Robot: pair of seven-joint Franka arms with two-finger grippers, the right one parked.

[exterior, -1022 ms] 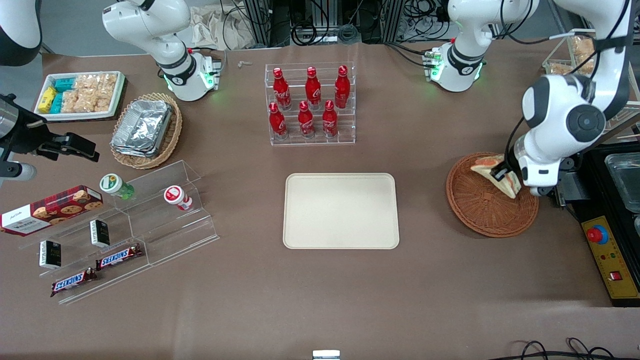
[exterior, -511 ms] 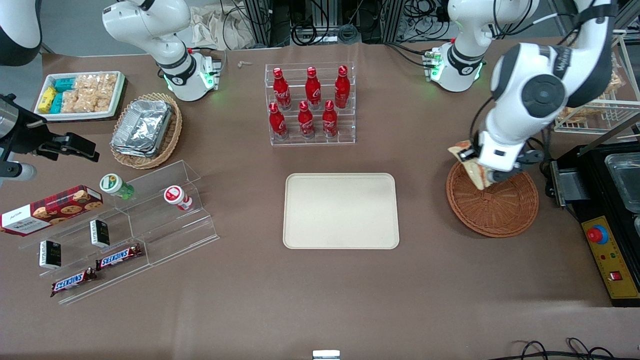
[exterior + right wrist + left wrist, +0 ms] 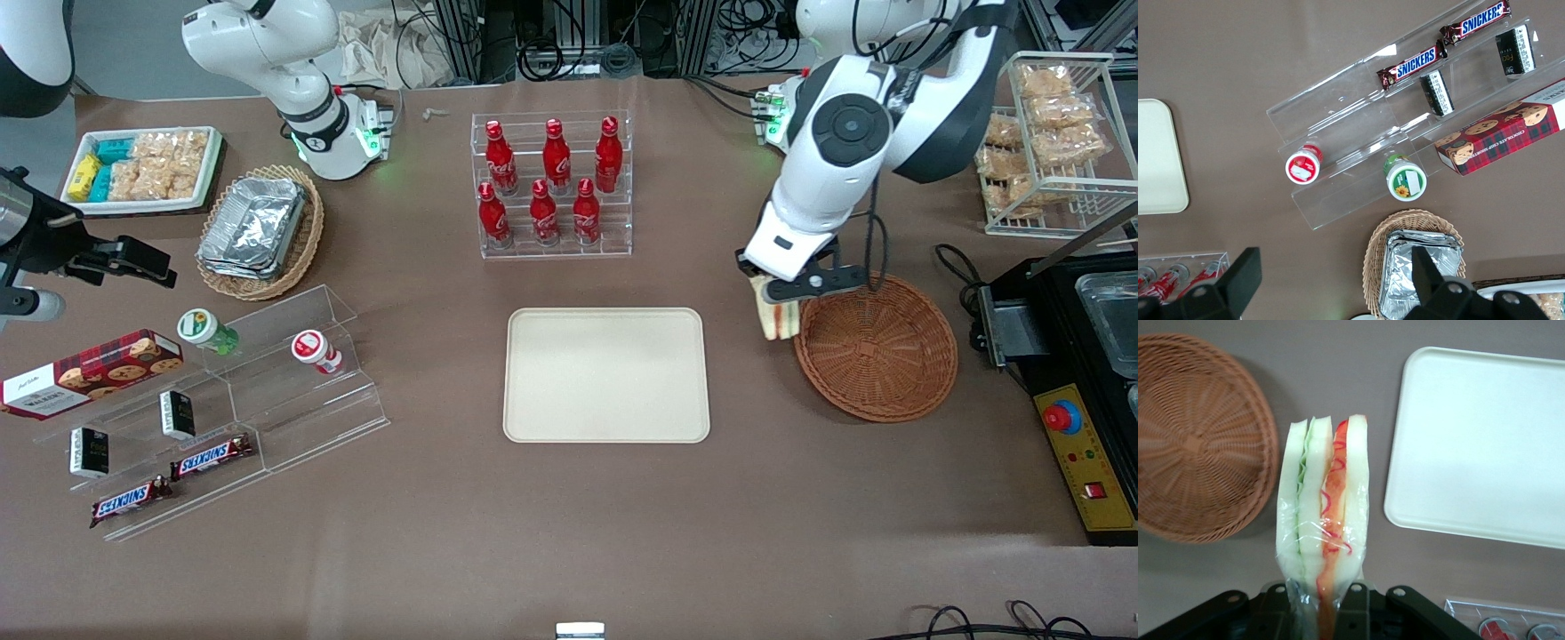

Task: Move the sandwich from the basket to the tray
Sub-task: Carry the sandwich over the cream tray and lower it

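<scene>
Over the brown tabletop (image 3: 569, 516), gripper (image 3: 782, 298) fingers clamped the sandwich (image 3: 1323, 513) aloft between emptied basket (image 3: 876, 347) and tray (image 3: 606, 375); lift done, carry and placement remained.

The tabletop (image 3: 551, 533) is covered in plain brown. The cream tray (image 3: 606, 374) lies at its middle. Just beside it, toward the working arm's end, sits the red-brown basket (image 3: 880, 351). The claw (image 3: 772, 302) hangs above the tabletop between tray and basket, clamped on the sandwich (image 3: 774, 318). Farther from the camera stands a clear bottle rack (image 3: 552, 185). Toward the parked arm's end lie a tan foil basket (image 3: 309, 246), a white snack tray (image 3: 142, 169) and a clear stepped stand (image 3: 231, 409).
</scene>
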